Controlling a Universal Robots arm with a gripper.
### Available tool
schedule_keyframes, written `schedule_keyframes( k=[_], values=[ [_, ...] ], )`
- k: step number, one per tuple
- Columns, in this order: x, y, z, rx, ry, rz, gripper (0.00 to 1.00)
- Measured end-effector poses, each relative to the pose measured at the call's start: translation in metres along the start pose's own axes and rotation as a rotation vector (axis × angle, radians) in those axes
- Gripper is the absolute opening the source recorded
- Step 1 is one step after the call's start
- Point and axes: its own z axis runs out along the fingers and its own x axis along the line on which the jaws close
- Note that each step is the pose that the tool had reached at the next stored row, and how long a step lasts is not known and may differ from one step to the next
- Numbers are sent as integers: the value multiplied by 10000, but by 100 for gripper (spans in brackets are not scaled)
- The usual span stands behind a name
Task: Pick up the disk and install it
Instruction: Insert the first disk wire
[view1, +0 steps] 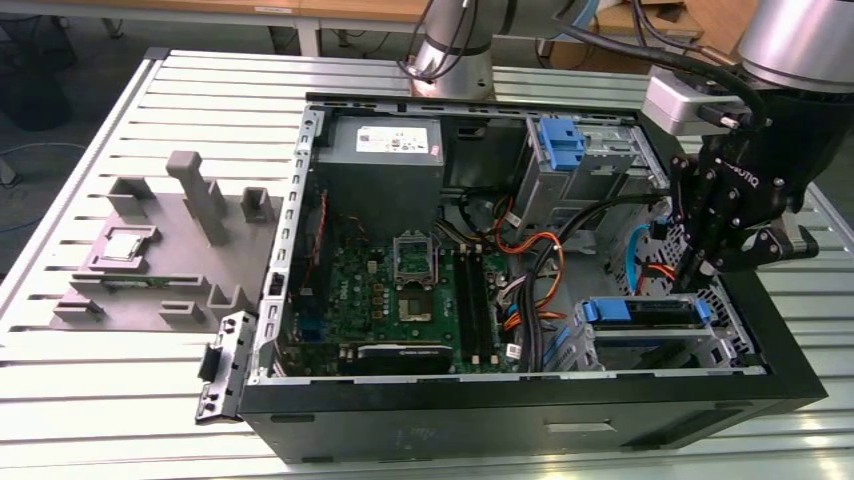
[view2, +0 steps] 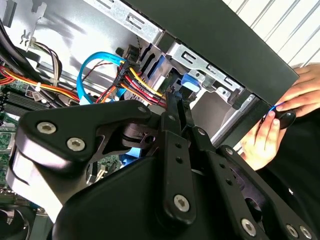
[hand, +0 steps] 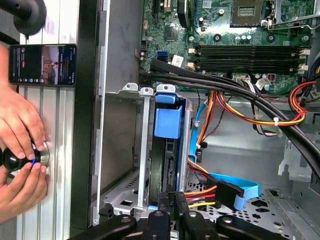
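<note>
While the gripper (view1: 703, 262) hangs at centre right of the exterior view, fingers drawn together on a cable, the disk (hand: 167, 150) sits on edge in its cage (hand: 131, 165), long axis running straight toward the fingertips.

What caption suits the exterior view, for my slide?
Gripper lowered inside the open computer case, beside the drive cage.

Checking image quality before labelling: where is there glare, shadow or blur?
Exterior view: bright overhead glare on the slatted table, dark computer case interior. Second wrist view: gripper looms soft-focused; pale case metal overexposed. First wrist view: evenly lit, crisp motherboard.
</note>
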Motion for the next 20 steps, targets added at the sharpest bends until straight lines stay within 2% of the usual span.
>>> schedule_keyframes(
  k=[4,7,15,19,20],
  values=[
    [2,0,0,1,-13,1,16],
    [9,1,3,2,-58,4,16],
    [91,8,26,26,-366,22,16],
    [105,16,41,49,-532,36,16],
    [105,17,42,52,-552,38,16]
  ],
)
